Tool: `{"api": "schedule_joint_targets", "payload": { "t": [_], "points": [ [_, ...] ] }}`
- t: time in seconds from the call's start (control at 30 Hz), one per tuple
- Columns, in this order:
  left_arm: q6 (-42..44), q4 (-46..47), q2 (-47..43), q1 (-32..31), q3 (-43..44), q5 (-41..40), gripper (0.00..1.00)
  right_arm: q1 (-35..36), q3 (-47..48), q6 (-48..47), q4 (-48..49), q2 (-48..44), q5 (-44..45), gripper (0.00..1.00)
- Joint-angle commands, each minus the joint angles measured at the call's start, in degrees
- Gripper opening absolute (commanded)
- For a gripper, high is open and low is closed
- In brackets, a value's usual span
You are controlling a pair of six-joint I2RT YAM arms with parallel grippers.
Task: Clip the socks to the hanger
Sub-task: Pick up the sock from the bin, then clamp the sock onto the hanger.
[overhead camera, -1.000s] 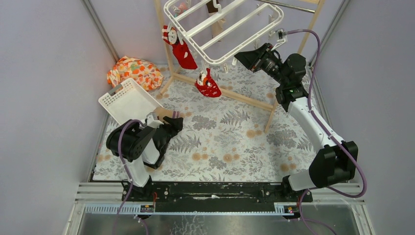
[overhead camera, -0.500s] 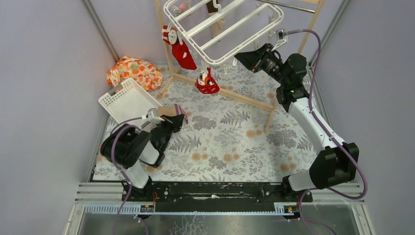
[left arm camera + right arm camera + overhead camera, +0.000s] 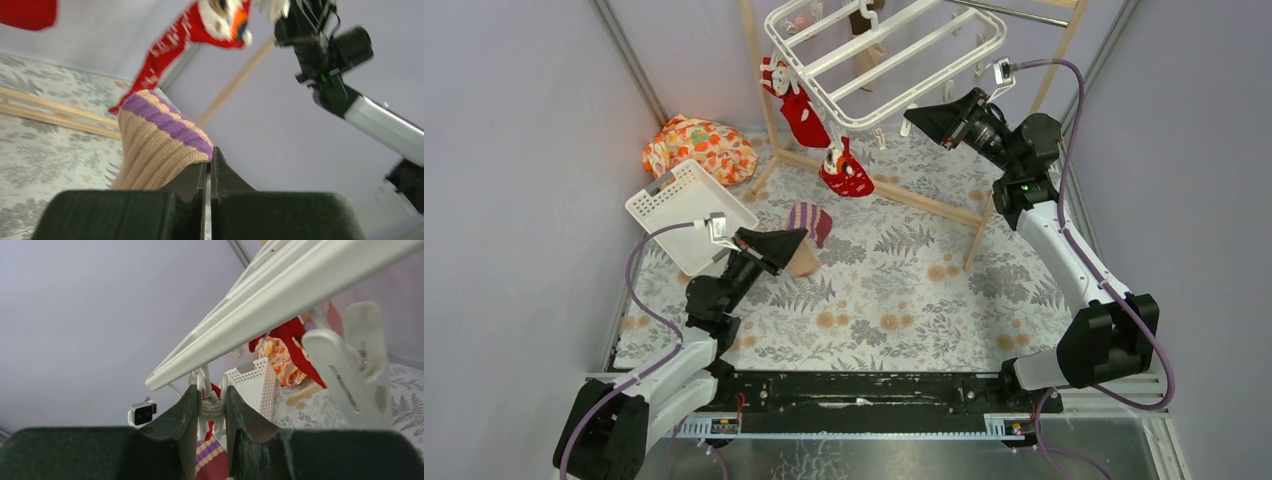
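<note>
At the left hand's (image 3: pixel 210 160) tips, striped sock (image 3: pixel 155 145) points toward hanger (image 3: pixel 300 295).

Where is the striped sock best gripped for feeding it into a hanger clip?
By its tan end, pinched across the knit from the near side, as the left gripper has the striped sock. That leaves the purple-banded end free and leading toward the hanger, where the right gripper squeezes a clip.

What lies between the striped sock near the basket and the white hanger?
In the top view, a red sock lies between them. It hangs from the hanger, just beyond the striped sock. The other red sock hangs further left.
</note>
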Motion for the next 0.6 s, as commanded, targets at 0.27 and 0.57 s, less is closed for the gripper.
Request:
{"api": "schedule_joint_targets", "payload": {
  "t": [0.27,0.57],
  "points": [
    [-5.7,16.1,4.5,0.2,-0.1,25.3,0.0,-2.7,-0.7,20.1,19.5,1.6,-10.8,0.0],
    [-9.7,27.4,12.5,-0.4,9.1,26.6,0.0,-2.9,-0.8,22.8,20.2,1.4,-12.6,0.0]
  ]
}}
